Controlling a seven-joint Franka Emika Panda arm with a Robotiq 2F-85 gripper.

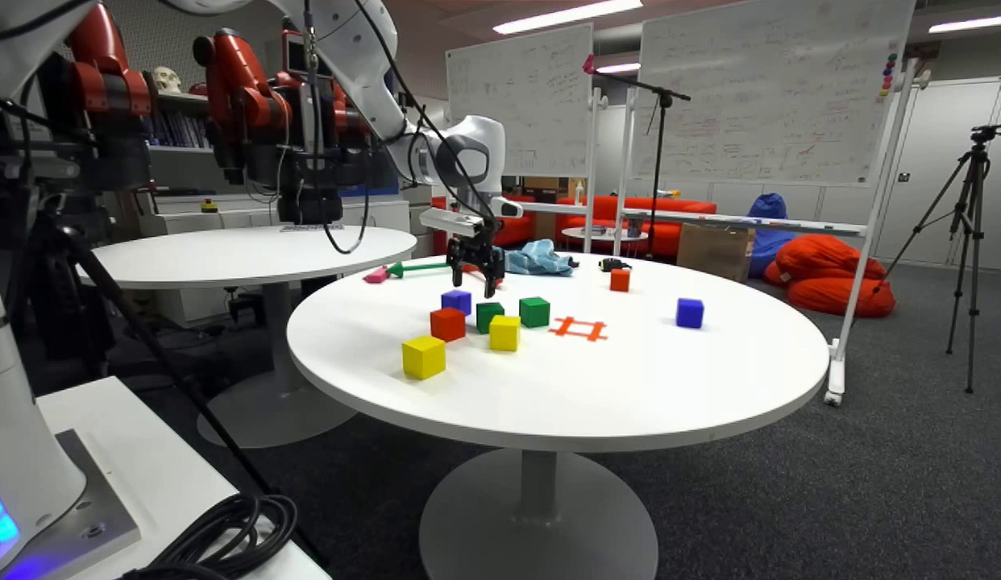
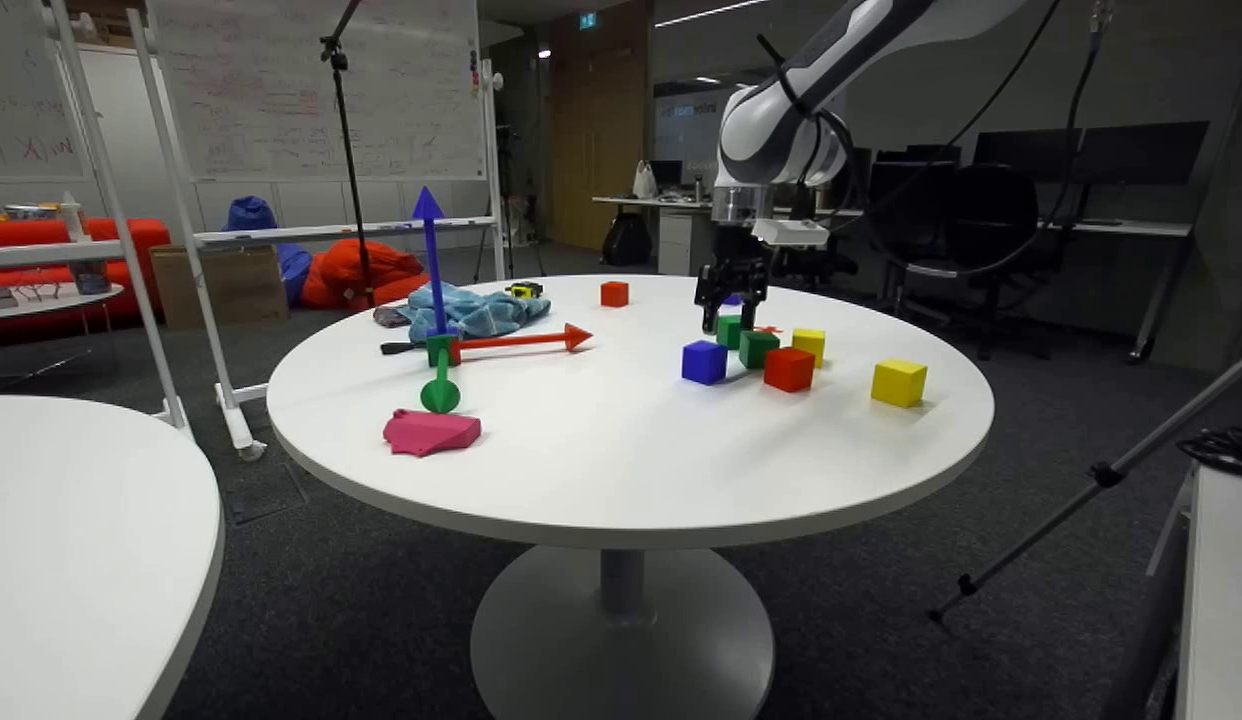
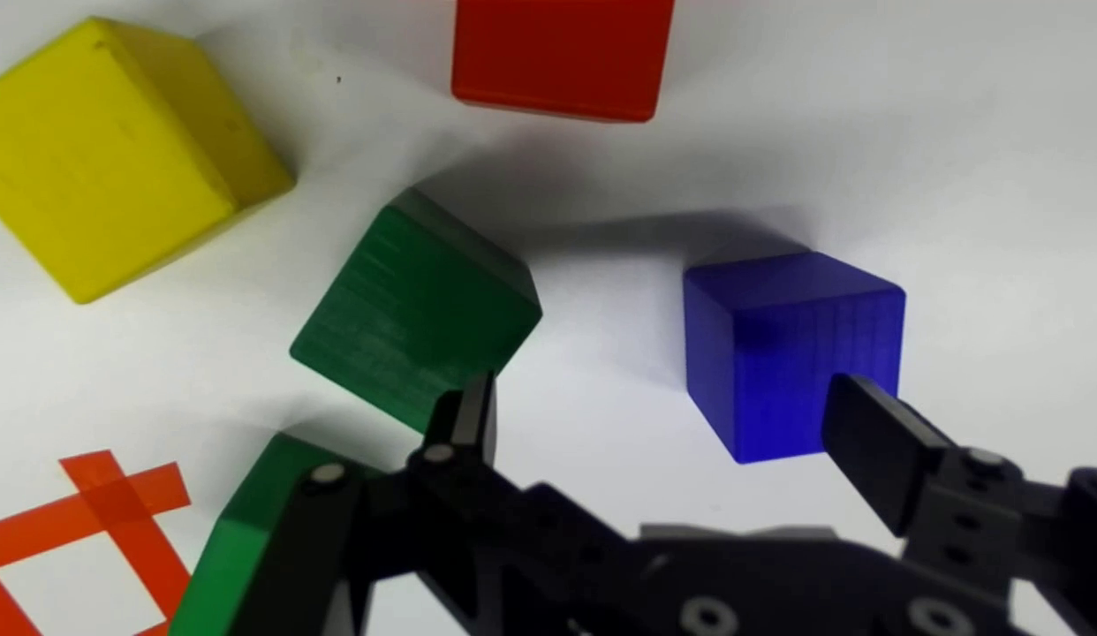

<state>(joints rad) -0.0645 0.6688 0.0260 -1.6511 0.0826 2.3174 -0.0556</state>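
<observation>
The blue cube [image 3: 774, 353], deep-coloured and faintly grained, sits on the round white worktop [image 2: 581, 440] near the pincer [image 3: 663, 402], which hangs released and spread wide. In the wrist view it hides one of the cube's corners from me. A green cube [image 3: 416, 305] is also partly masked, and another green cube [image 3: 226, 543] is cut off. Beyond, I see dark carpet [image 1: 734, 483], whiteboards [image 1: 774, 97] and a red sofa [image 1: 668, 241].

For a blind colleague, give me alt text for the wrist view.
An open, empty claw over a white table partly hides a blue cube and two green cubes. Yellow cube at upper left, red cube cropped at top, red strips at lower left.
</observation>
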